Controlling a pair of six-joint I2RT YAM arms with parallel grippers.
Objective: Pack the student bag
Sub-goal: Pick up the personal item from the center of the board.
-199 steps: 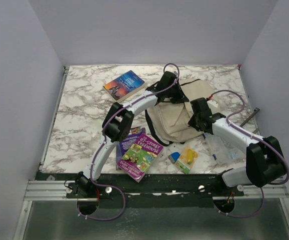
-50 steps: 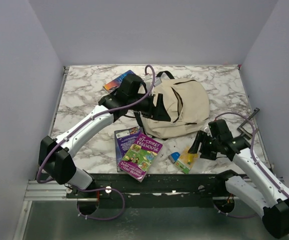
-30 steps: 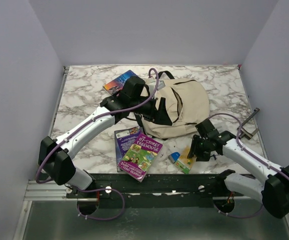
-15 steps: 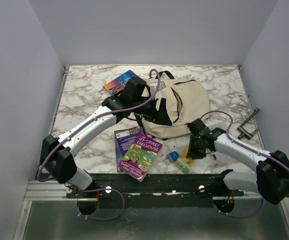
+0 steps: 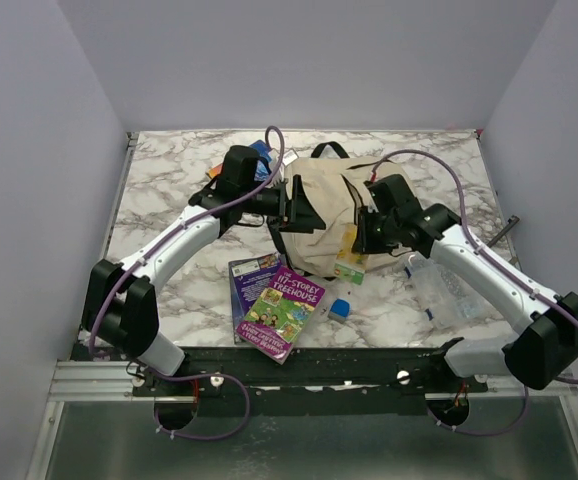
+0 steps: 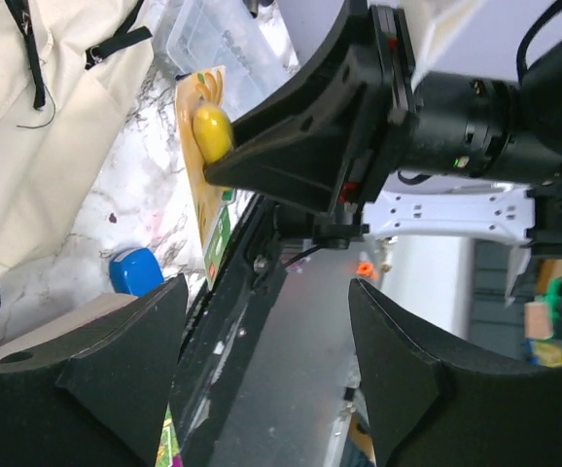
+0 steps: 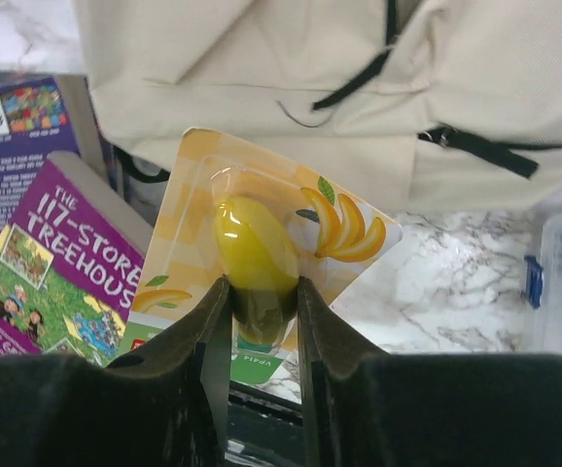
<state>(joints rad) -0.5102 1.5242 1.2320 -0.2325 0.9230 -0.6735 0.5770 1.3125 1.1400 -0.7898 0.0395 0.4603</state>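
**Spotter:** Start on your left. Your left gripper (image 5: 294, 205) has its jaws spread wide with nothing between them. The wrist view shows only open air between the fingers (image 6: 116, 360).

**Caller:** Where is it hovering?

**Spotter:** At the 9 o'clock edge of the student bag (image 5: 329, 245). Below it, at the bag's 7 o'clock, you've got 2 overlapping books, with the Treehouse book (image 5: 284, 312) on top. Just right of them is a small blue block (image 5: 340, 308).

**Caller:** And the bag itself?

**Spotter:** It lies flat on the marble table (image 5: 159, 170), a little past centre toward 12 o'clock. The cream cloth faces up and the black straps are showing.

**Caller:** Now your right side.

**Spotter:** Your right gripper (image 5: 361, 238) is clamped on a yellow blister pack (image 5: 350, 262). Its fingers (image 7: 208, 341) pinch the yellow bubble, and the card hangs at the bag's 6 o'clock edge. Further right, a clear box (image 5: 439, 292) lies at the bag's 4 o'clock.
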